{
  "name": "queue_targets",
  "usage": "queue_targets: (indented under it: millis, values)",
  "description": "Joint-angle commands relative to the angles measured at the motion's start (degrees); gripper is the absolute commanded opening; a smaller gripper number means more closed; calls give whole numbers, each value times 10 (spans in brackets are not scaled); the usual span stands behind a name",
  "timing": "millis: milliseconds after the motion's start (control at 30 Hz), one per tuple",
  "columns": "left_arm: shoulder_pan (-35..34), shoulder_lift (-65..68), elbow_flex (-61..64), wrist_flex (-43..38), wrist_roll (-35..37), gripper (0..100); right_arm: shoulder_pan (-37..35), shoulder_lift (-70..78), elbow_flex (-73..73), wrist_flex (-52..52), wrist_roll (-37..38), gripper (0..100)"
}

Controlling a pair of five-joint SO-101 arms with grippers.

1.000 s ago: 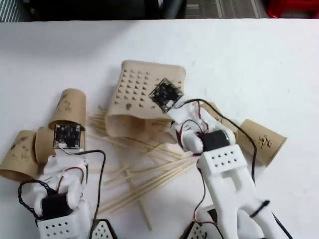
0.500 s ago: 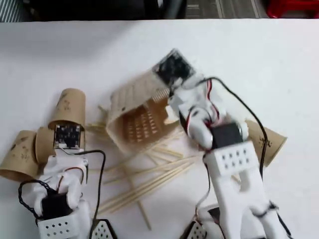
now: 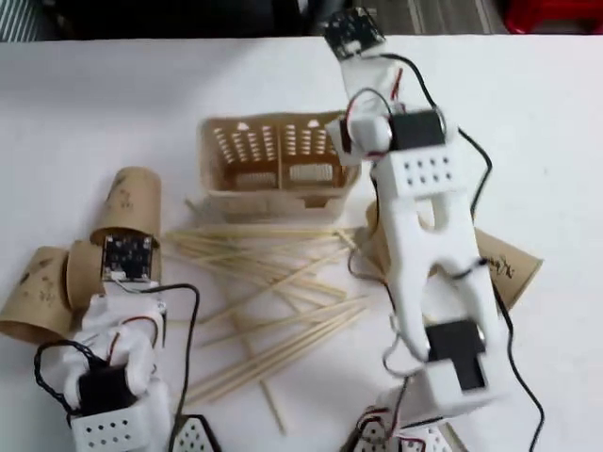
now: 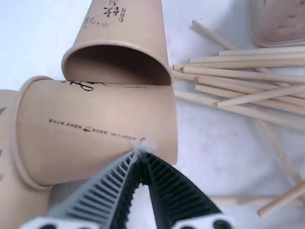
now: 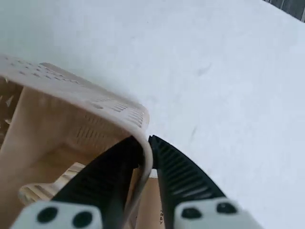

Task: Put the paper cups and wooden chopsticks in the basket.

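Observation:
The beige perforated basket (image 3: 273, 174) stands upright on the white table, its opening up. My right gripper (image 5: 145, 143) is shut on its rim at the right-hand corner (image 3: 339, 141), one finger inside and one outside the wall. Wooden chopsticks (image 3: 273, 282) lie scattered in front of the basket. Three paper cups lie on their sides at the left (image 3: 132, 200) (image 3: 83, 273) (image 3: 33, 294). My left gripper (image 4: 140, 153) is shut, its tips resting against the side of the middle cup (image 4: 95, 129). Another cup (image 3: 507, 266) lies at the right, partly under the right arm.
The right arm (image 3: 424, 235) stretches past the chopsticks and hides part of the table on the right. Bare table lies behind and to the right of the basket (image 3: 528, 122). The table's far edge (image 3: 141, 40) runs just beyond the basket.
The right gripper has swung the basket from lying tipped over to standing upright, and carried it farther from the arm bases. The left arm has not moved.

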Motion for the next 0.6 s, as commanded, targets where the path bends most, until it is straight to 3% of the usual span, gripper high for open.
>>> queue_targets:
  millis: [0,100,267,400,567]
  values:
    - [-6,-2,-13,-11,-3,24,11,57,-132,55,-17,22]
    - [-6,-2,-13,-11,-3,24,17,108,-227,108,-18,67]
    - [-6,-2,-13,-11,-3,24,17,141,-382,209,-15,242]
    - [-6,-2,-13,-11,-3,24,26,136,-437,236,-9,247]
    - [-6,-2,-13,-11,-3,24,58,85,-367,238,111,243]
